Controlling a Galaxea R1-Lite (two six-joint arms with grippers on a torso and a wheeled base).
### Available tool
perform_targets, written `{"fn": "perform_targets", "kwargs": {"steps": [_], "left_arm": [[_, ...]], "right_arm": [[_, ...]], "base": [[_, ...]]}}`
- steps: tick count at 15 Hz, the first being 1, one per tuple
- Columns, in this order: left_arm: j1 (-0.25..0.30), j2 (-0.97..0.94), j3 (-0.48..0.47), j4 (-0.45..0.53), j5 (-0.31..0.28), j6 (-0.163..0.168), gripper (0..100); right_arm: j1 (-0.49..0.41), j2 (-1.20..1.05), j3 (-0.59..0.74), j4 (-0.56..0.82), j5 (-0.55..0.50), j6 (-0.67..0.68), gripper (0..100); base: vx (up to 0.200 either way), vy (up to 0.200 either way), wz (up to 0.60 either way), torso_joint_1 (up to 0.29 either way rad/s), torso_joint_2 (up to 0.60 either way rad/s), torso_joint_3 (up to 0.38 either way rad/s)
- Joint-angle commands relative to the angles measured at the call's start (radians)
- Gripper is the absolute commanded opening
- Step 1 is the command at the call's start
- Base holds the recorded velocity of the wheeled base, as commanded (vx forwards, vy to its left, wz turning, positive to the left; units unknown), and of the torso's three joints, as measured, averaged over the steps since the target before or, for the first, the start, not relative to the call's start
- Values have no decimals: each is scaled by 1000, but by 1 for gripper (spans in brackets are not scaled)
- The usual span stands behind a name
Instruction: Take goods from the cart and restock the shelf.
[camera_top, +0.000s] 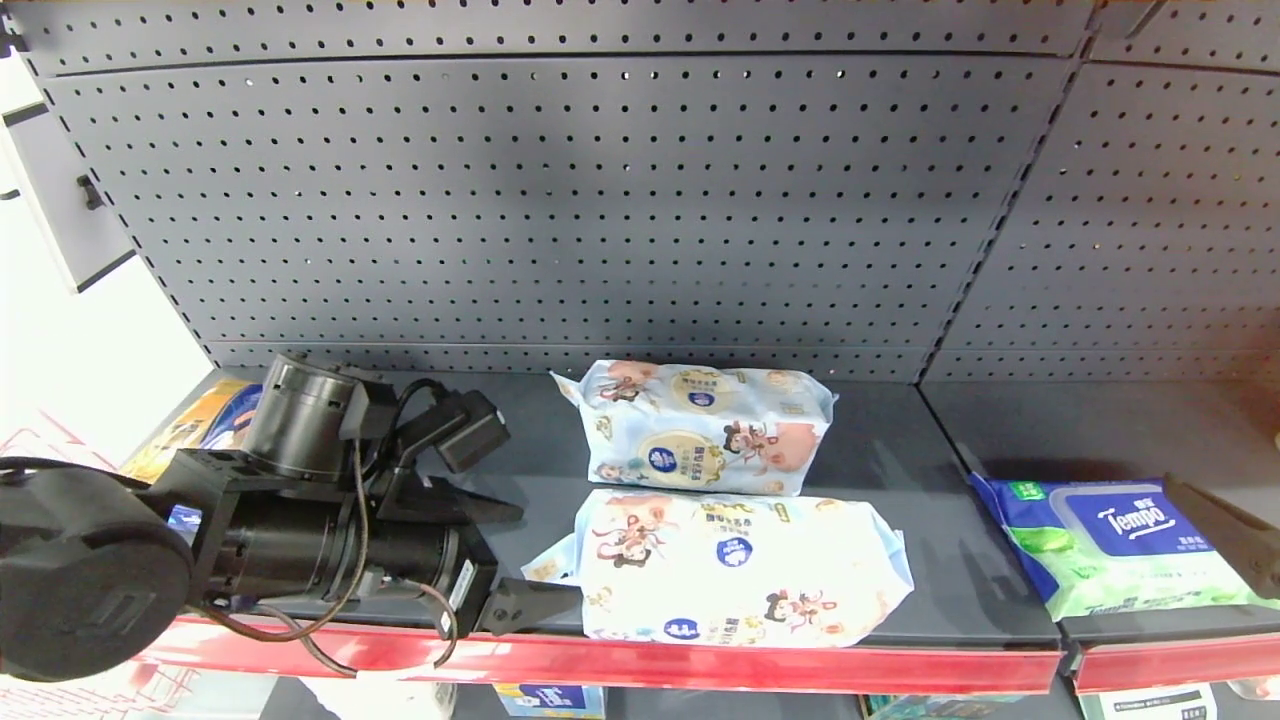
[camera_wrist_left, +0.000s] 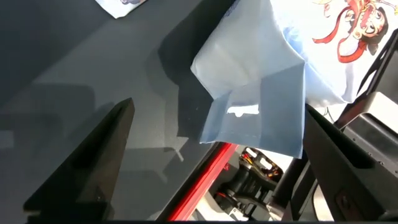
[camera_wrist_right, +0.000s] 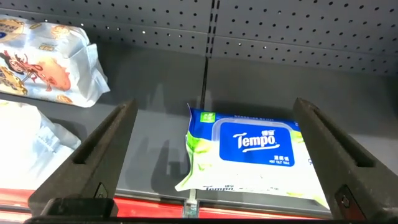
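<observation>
Two white cartoon-printed packs lie on the dark shelf (camera_top: 900, 440), one at the back (camera_top: 700, 425) and one at the front edge (camera_top: 740, 570). My left gripper (camera_top: 550, 555) is open at the front pack's left end. In the left wrist view the pack's sealed end flap (camera_wrist_left: 255, 106) hangs between the spread fingers (camera_wrist_left: 93, 162) without being pinched. My right gripper (camera_wrist_right: 216, 104) is open too, hovering in front of a blue and green wet-wipes pack (camera_wrist_right: 255, 155) on the right shelf section. One of its fingers (camera_top: 1225, 530) reaches over that pack (camera_top: 1110, 550).
A yellow and blue pack (camera_top: 200, 420) lies at the shelf's far left behind my left arm. A red strip (camera_top: 700, 665) runs along the front edge. The pegboard back wall (camera_top: 600, 200) has an upright post (camera_top: 1000, 230). More goods (camera_top: 550, 698) sit on the shelf below.
</observation>
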Motion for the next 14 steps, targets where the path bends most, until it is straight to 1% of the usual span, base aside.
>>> {"fn": "perform_targets", "kwargs": {"steps": [1,5,7,8,9,10,11,12,13,14], "left_arm": [[0,-3,2,0,0,-1,100],[6,-40,11,3,3,-4,100],[31,-124,34,9,5,-36,100],[45,-226,60,18,5,-79,100],[49,-285,67,38,5,-107,100],[51,-388,74,98,5,-160,100],[51,-493,75,178,6,-220,100],[51,-562,77,236,6,-255,100],[57,-657,78,319,9,-303,100],[72,-727,89,353,22,-323,100]], "right_arm": [[0,8,-1,-1,0,-1,100],[2,19,4,1,2,1,100],[11,53,13,21,32,-1,100],[45,105,19,27,127,-2,100],[66,137,26,27,153,-2,100],[108,196,21,27,161,-4,100],[149,254,16,27,158,-4,100],[160,289,19,27,157,-4,100],[164,334,24,25,160,-4,100],[184,357,19,25,160,-4,100]], "base": [[0,0,0,0,0,0],[0,0,0,0,0,0],[0,0,0,0,0,0],[0,0,0,0,0,0],[0,0,0,0,0,0],[0,0,0,0,0,0],[0,0,0,0,0,0],[0,0,0,0,0,0],[0,0,0,0,0,0],[0,0,0,0,0,0]]}}
